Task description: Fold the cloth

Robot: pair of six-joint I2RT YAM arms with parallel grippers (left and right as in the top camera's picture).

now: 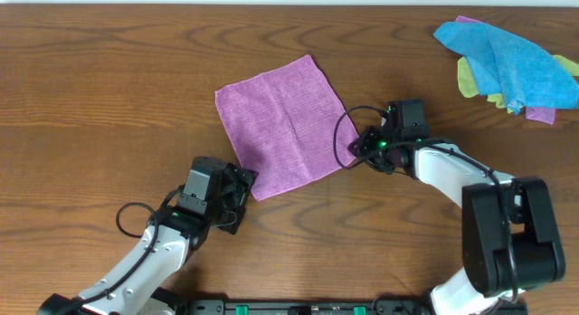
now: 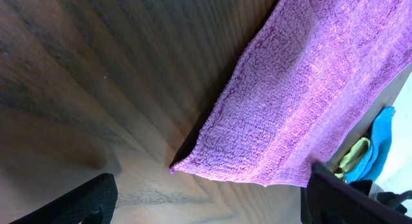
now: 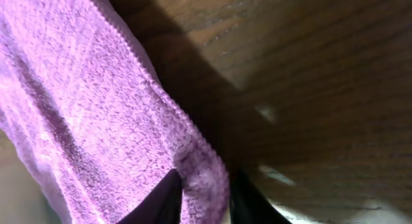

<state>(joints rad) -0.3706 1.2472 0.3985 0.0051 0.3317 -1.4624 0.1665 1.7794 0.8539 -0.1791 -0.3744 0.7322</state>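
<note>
Overhead, cloth (image 1: 280, 125): lilac square, flat on the wood table (image 1: 109, 80), turned so its corners point to the arms. Not folded yet.
Overhead, left gripper (image 1: 239, 199): just beside the near corner, not touching. Prob. waiting for its own pinch.
Overhead, right gripper (image 1: 358, 150): at the cloth's right corner, low to the table, placed to lift that corner over.
Overhead, spare cloths (image 1: 507, 62): blue, yellow-green and purple heap at the far right, well apart, no part in this.
Left wrist, left gripper (image 2: 212, 179): jaws spread wide, nothing btwn them. 2 black fingers (image 2: 84, 201) flank the view.
Left wrist, cloth (image 2: 302, 89): looped, fuzzy weave w/ a stitched hem. Corner lies flat on the dark grain, casting a thin shadow.
Right wrist, right gripper (image 3: 206, 195): jaws drawn narrow w/ the cloth's hem btwn them. Still closing on the corner.
Right wrist, cloth (image 3: 84, 108): soft, limp, nubby pile w/ a ridged edge. Should drape and follow when lifted, but may slip from a thin pinch.
Right wrist, table (image 3: 322, 69): smooth, hard, glossy wood grain.
</note>
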